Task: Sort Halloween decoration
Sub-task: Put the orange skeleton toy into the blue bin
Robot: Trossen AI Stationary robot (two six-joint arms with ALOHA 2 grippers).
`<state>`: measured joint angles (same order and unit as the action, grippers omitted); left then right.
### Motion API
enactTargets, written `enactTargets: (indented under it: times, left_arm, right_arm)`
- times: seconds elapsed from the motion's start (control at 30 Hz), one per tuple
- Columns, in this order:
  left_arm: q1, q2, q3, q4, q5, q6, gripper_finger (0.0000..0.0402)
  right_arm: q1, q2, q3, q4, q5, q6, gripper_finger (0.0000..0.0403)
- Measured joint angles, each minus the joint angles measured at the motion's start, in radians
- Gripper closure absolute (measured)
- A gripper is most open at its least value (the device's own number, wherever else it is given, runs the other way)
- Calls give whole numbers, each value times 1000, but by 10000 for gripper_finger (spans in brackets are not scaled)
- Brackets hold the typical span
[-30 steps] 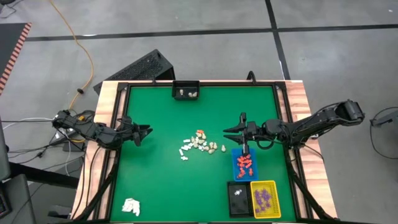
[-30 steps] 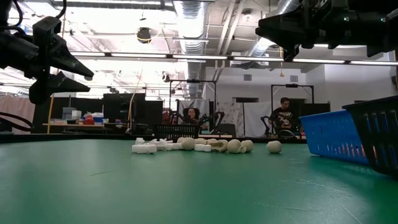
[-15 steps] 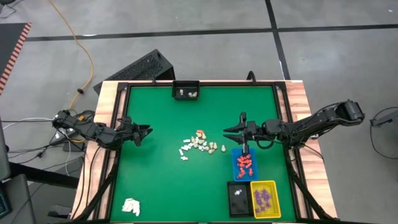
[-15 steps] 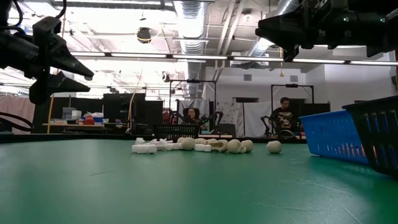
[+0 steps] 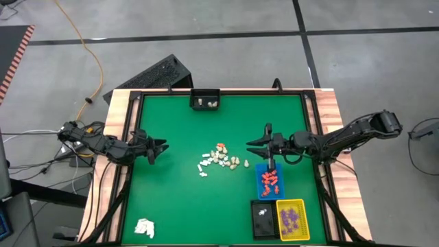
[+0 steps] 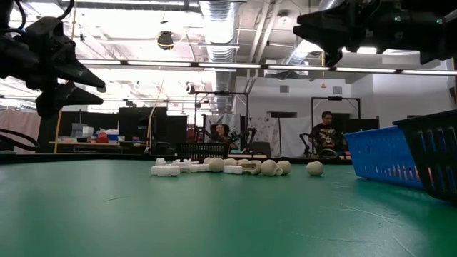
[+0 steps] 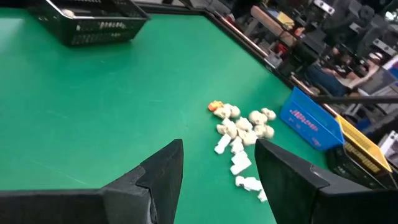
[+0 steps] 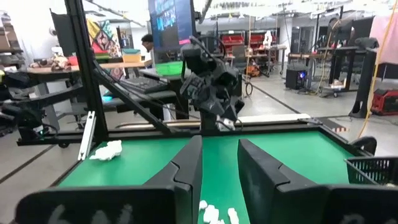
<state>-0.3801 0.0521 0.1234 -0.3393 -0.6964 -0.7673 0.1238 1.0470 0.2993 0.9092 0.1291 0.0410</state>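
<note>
My right hand [image 5: 259,146] hangs above the green counter [image 5: 178,199], just beside the far end of the blue tray [image 5: 269,182]; its two fingers [image 8: 186,168] stand a little apart with nothing between them. My left hand [image 5: 162,146] waits over the counter's left side, its fingers [image 7: 163,174] spread and empty, well apart from the pieces.

The Halloween decoration lies in several places. A loose pile [image 5: 219,160] of white and cream pieces sits near the counter's middle, between my two hands; I count roughly fifteen, too small and crowded to number exactly, plus one orange piece [image 5: 221,146] at the pile's far edge. In the low view the same pile [image 6: 228,167] shows as a row of blocky white bits and rounder cream ones, with one cream piece [image 6: 314,168] a little apart.

There are four trays. The blue one holds a cluster of orange-red pieces [image 5: 269,181]. The yellow tray [image 5: 291,219] holds purple pieces. The black tray [image 5: 262,218] touching it holds one white piece. A second black tray [image 5: 205,99] at the far edge holds two or three pale pieces.

One white paper-like wad [image 5: 145,228] lies at the counter's near left corner.
</note>
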Motion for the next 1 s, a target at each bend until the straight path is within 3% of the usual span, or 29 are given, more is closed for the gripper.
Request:
enactTargets:
  times: [0.23, 0.43, 0.73, 1.0]
  left_arm:
    - [0, 0, 0, 16, 5, -28, 213]
    - [0, -1, 0, 180, 82, 108, 213]
    - [0, -1, 0, 222, 133, 176, 213]
    - [0, -1, 0, 216, 70, 233, 213]
  right_arm:
    - [-3, 0, 0, 66, 0, -35, 259]
    - [-9, 0, 0, 66, 0, -50, 236]
    - [-9, 0, 0, 66, 0, -51, 240]
    - [-9, 0, 0, 61, 0, -49, 242]
